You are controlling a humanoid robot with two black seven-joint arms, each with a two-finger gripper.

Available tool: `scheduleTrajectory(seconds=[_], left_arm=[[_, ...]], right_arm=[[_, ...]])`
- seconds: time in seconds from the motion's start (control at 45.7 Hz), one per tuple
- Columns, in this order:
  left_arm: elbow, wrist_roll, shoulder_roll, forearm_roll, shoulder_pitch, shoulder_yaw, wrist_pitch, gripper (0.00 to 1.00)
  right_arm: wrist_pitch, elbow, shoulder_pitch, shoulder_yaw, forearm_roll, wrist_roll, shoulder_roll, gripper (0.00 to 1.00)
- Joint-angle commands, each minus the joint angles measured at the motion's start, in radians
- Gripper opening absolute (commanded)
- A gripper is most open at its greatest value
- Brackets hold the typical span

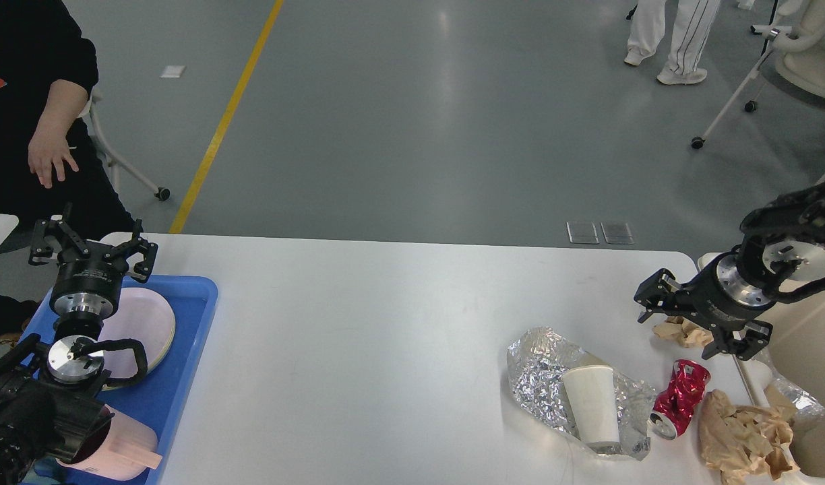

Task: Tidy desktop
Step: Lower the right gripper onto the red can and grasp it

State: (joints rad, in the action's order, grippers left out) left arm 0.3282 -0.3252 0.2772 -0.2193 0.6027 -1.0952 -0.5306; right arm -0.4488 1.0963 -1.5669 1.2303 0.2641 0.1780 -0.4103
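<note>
The desktop [385,350] is a white table top with litter at its right end. My right gripper [678,331] hangs open just above a small crumpled brown paper ball [668,330], its fingers on either side of it and partly hiding it. Nearer to me lie a white paper cup [591,404] on crumpled foil [537,374], a crushed red can [681,397] and a larger brown paper wad [743,438]. My left gripper [92,244] stands open at the far left, above the blue tray, holding nothing.
A cream bin [800,323] stands off the right edge with foil [790,401] in it. The blue tray [180,377] holds a pink plate [146,320] and a pink cup [119,451]. A person's hand [48,158] is at the far left.
</note>
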Motion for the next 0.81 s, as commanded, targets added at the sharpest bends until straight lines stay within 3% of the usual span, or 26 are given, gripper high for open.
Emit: scheduleTrajectory(seconds=[0.0,0.175,0.788], left_arm=[[0.0,0.0,0.0,0.0,0.0,0.0,0.0,0.96],[0.0,0.0,0.0,0.0,0.002,0.0,0.0,0.96],[0.0,0.0,-0.001,0.0,0.0,0.0,0.0,0.96]], right_arm=[[0.071,-0.015,0.064,-0.002,0.001,0.0,0.007,1.0],[0.189,-0.024,0.136,-0.008,0.007,0.0,0.01,1.0],[0.245,-0.134,0.308,-0.118,0.009,0.0,0.011,1.0]])
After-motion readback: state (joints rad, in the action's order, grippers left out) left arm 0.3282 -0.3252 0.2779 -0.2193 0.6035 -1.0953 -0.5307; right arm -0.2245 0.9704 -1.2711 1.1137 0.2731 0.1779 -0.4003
